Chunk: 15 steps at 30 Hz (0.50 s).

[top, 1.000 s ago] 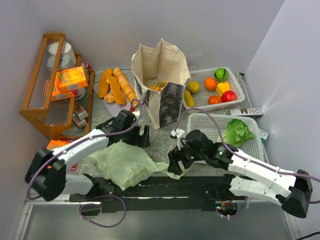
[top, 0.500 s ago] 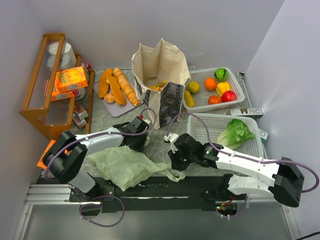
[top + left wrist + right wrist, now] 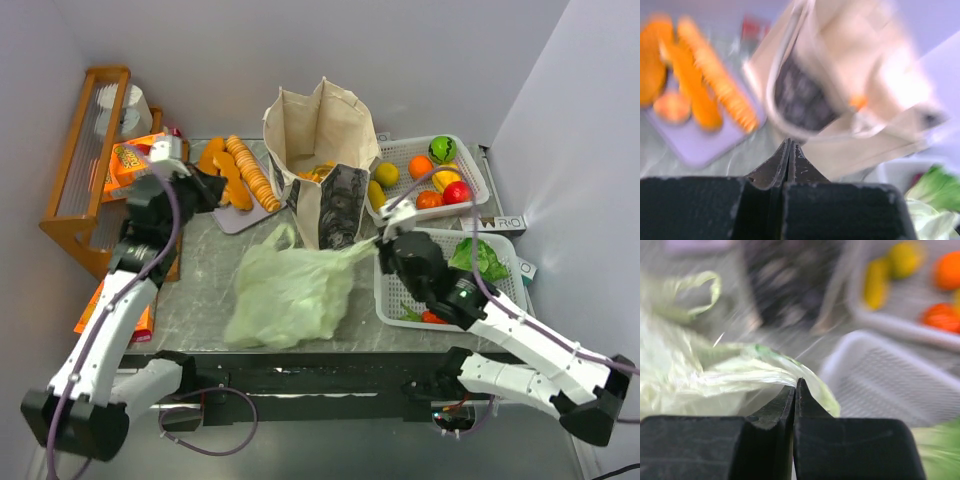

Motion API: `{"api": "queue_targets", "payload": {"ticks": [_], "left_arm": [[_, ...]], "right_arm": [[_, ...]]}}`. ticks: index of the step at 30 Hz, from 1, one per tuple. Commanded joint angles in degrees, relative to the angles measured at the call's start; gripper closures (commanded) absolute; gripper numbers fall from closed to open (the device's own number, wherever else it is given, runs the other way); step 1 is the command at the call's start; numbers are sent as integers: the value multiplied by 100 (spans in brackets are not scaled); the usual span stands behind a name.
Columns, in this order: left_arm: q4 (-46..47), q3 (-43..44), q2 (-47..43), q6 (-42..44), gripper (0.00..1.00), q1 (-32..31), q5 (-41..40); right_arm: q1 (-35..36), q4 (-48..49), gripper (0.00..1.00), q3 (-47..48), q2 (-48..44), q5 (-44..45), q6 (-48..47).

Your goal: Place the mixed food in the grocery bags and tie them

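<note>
— Top external: where's the bag (image 3: 290,292)?
— Mid-bench, before the tote (image 3: 318,150). Right gripper (image 3: 384,243) pinches one end; left gripper (image 3: 210,187) is closed, empty.
— Advice?
— Hold it taut, lift gently; thin plastic tears.

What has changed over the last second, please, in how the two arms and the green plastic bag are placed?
The right gripper has shut on the pale-green plastic bag and dragged it from the near edge toward the canvas tote. The left gripper shut empty and swung away to the far left, by the bread loaves. Tote, loaves and fruit basket stayed put.
</note>
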Motion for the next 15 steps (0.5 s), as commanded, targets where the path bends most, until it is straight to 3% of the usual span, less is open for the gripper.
{"api": "queue_targets", "payload": {"ticks": [1, 7, 10, 11, 15], "left_arm": [[477, -339, -189, -444, 99, 537, 1148], [907, -1103, -139, -409, 99, 601, 2227], [1082, -1420, 222, -375, 53, 190, 2248], [1084, -1455, 302, -314, 31, 83, 2169], [1688, -1771, 592, -611, 11, -147, 2387]], "right_arm": [[-559, 643, 100, 15, -233, 1084, -523], [-754, 801, 100, -319, -207, 760, -726], [-745, 714, 100, -328, -119, 636, -638], [-754, 644, 100, -337, -110, 619, -629], [-745, 468, 100, -460, -145, 558, -392]]}}
